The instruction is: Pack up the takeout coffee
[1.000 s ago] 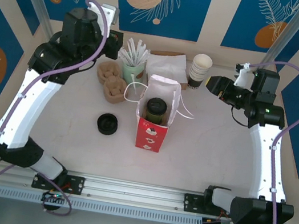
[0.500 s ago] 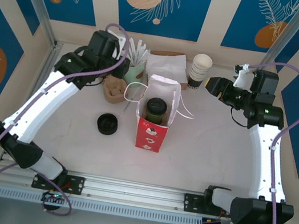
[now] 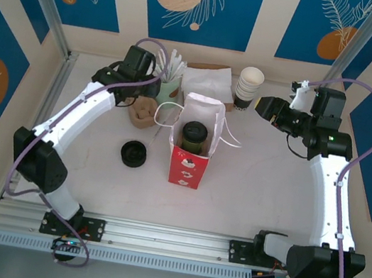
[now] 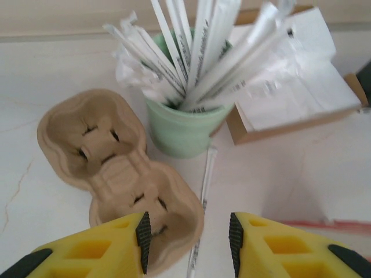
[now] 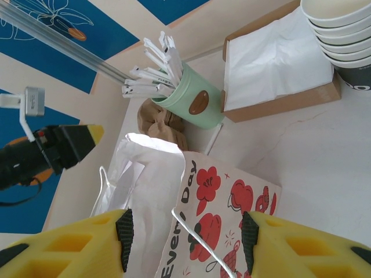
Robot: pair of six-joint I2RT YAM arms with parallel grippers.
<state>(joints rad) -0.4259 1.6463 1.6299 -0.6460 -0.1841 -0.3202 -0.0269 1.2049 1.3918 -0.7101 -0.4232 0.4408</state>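
From the camera above I see the takeout coffee (image 3: 194, 135), a short greenish cup with a black lid, standing upright inside the red paper bag (image 3: 186, 169) at the middle of the table (image 3: 262, 196). A loose black lid (image 3: 133, 153) lies flat on the table left of the bag.

My left gripper (image 4: 186, 242) reaches to the back of the table, left of the bag, its yellow fingers apart with nothing between them. Below it, in the left wrist view, lies a brown pulp cup carrier (image 4: 116, 168), and just beyond that a pale green cup (image 4: 184, 132) full of wrapped straws. One wrapped straw (image 4: 204, 188) lies flat on the table beside the carrier. A cardboard tray of white napkins (image 4: 290, 87) sits to the right of the green cup.

My right gripper (image 5: 186, 234) hangs over the back right of the table, fingers also apart and empty, near a stack of white paper cups (image 3: 250, 84), facing the bag
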